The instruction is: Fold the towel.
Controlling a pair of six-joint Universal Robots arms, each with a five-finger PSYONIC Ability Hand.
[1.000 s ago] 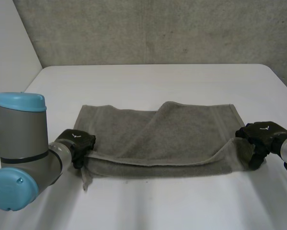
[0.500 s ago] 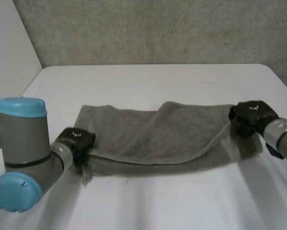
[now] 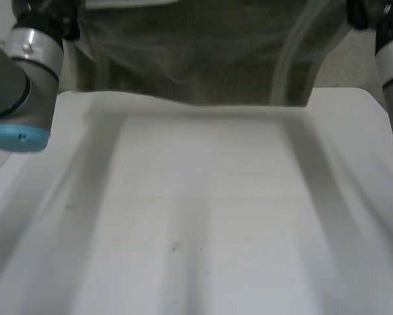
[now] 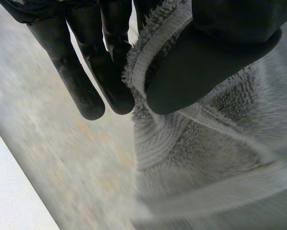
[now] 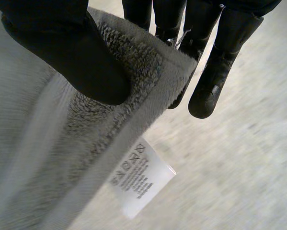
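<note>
The towel (image 3: pixel 196 52) is held up clear of the table (image 3: pixel 196 216), hung as a sheet between the two arms, probably so that it can be stretched flat before being laid down for a fold. One end of its upper edge is pinched between thumb and fingers by the left hand (image 4: pixel 210 52), and the other end likewise by the right hand (image 5: pixel 66 52). Grey-brown terry with a woven band by the hem is seen, and a white label (image 5: pixel 142 177) hangs just below the right pinch.

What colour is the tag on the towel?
The tag is white with dark print; the right wrist view shows it best.
</note>
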